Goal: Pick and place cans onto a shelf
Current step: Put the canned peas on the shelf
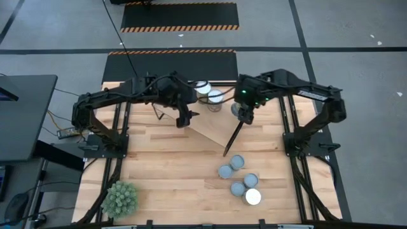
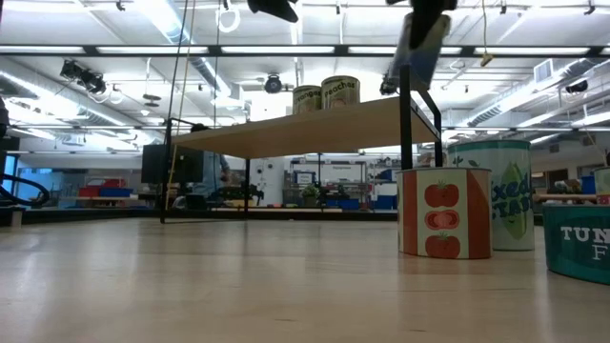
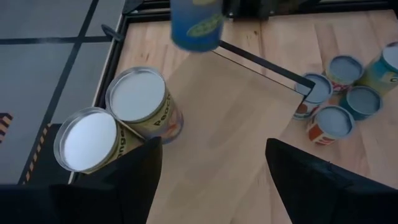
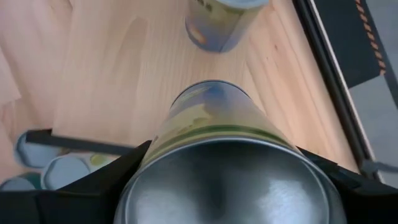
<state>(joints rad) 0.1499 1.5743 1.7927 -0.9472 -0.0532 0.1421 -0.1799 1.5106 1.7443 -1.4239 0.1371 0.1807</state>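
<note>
Right wrist view: right gripper [image 4: 230, 180] clamps a yellow-green labelled can [image 4: 217, 124] over the pale-wood shelf [image 4: 124, 74], while left gripper [image 3: 211, 168] hovers wide open.

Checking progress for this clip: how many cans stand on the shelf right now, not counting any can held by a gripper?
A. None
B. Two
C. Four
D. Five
B. Two cans stand side by side on the shelf, while the right gripper holds a third can above it and the others wait on the table.
</note>
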